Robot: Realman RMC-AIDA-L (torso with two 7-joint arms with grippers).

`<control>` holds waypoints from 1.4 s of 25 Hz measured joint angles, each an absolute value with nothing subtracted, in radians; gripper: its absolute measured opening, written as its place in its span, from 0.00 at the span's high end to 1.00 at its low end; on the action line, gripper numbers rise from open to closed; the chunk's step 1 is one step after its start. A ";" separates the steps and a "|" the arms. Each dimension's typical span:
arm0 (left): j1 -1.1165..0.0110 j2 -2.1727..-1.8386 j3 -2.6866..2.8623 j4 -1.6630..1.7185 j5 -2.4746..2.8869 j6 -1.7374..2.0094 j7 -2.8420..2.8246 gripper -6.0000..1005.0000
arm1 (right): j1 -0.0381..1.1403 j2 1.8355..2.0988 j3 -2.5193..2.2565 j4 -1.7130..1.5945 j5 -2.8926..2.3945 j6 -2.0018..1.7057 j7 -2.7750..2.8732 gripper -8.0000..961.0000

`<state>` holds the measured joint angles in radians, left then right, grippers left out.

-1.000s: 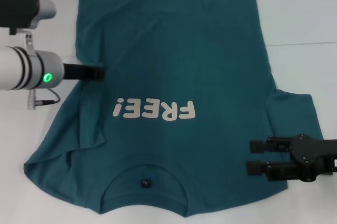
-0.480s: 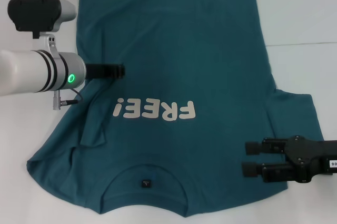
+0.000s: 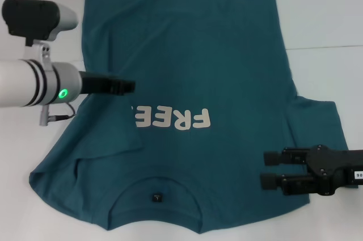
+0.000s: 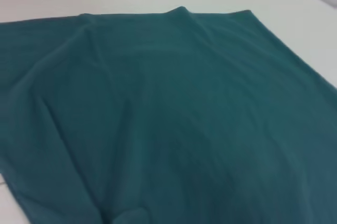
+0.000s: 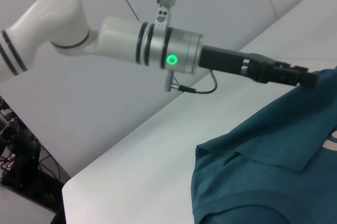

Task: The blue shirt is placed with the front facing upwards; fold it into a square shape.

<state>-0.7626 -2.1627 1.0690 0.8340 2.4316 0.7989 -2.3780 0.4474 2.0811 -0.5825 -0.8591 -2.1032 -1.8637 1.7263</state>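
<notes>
Blue shirt [image 3: 187, 105] spread front-up on the white table [image 3: 329, 20], collar nearest the robot, hem at the far edge. White lettering [image 3: 173, 118] across the chest; its end toward the left gripper hidden under a lifted fold of cloth.

Left gripper [image 3: 126, 86] over the shirt's left side, fingers opening, letting go of shirt fabric; a raised pleat runs from the fingertips toward the left sleeve [image 3: 62, 161].

Right gripper [image 3: 267, 168] low over the right sleeve [image 3: 315, 125], fingers apart, one above the other, nothing between them.
</notes>
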 joint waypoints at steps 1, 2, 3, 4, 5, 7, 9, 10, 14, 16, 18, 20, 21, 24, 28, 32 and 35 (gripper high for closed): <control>-0.744 -2.163 1.084 0.858 2.428 0.799 -2.379 0.58 | 0.448 2.081 -0.581 -0.859 -2.103 -1.864 1.726 0.13; -0.723 -2.164 1.098 0.887 2.421 0.800 -2.381 0.56 | 0.448 2.080 -0.578 -0.859 -2.103 -1.864 1.724 0.13; -0.700 -2.166 1.111 0.915 2.411 0.802 -2.380 0.54 | 0.447 2.079 -0.575 -0.859 -2.101 -1.864 1.722 0.13; -0.675 -2.169 1.125 0.944 2.402 0.804 -2.378 0.52 | 0.445 2.078 -0.571 -0.861 -2.100 -1.864 1.720 0.13; -0.646 -2.170 1.149 0.978 2.390 0.806 -2.370 0.49 | 0.443 2.076 -0.567 -0.865 -2.098 -1.864 1.720 0.13; -0.586 -2.170 1.190 1.046 2.351 0.819 -2.342 0.47 | 0.437 2.065 -0.544 -0.877 -2.096 -1.868 1.725 0.13; -0.526 -2.167 1.206 1.100 2.257 0.858 -2.274 0.45 | 0.435 2.047 -0.508 -0.884 -2.096 -1.878 1.734 0.13; -0.504 -2.166 1.201 1.113 2.206 0.878 -2.233 0.44 | 0.434 2.036 -0.487 -0.888 -2.096 -1.886 1.748 0.13; -0.415 -2.170 1.151 1.121 1.910 1.003 -1.909 0.39 | 0.434 1.996 -0.426 -0.949 -2.097 -1.897 1.858 0.13; -0.389 -2.171 1.118 1.082 1.780 1.089 -1.732 0.37 | 0.432 1.984 -0.414 -1.000 -2.100 -1.904 1.935 0.13; -0.386 -2.167 1.058 0.995 1.671 1.198 -1.565 0.32 | 0.428 1.976 -0.412 -1.064 -2.104 -1.916 2.034 0.13; -0.409 -2.154 0.990 0.899 1.629 1.286 -1.478 0.28 | 0.427 1.971 -0.412 -1.125 -2.116 -1.934 2.138 0.13; -0.430 -2.142 0.949 0.841 1.626 1.328 -1.437 0.25 | 0.428 1.969 -0.410 -1.161 -2.129 -1.945 2.202 0.13; -0.471 -2.099 0.872 0.700 1.631 1.392 -1.362 0.18 | 0.433 1.964 -0.404 -1.252 -2.190 -1.964 2.375 0.13; -0.477 -2.080 0.825 0.667 1.671 1.411 -1.322 0.13 | 0.440 1.954 -0.388 -1.284 -2.354 -1.948 2.569 0.12; -0.479 -2.078 0.808 0.678 1.719 1.415 -1.328 0.12 | 0.440 1.954 -0.373 -1.266 -2.494 -1.909 2.618 0.12; -0.481 -2.077 0.807 0.679 1.733 1.416 -1.331 0.12 | 0.437 1.957 -0.368 -1.229 -2.506 -1.897 2.618 0.12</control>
<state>-0.4813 -2.0774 0.8075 0.6788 1.7335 1.4164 -1.3306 0.4371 1.9572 -0.3680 -1.2288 -2.5058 -1.8968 2.6181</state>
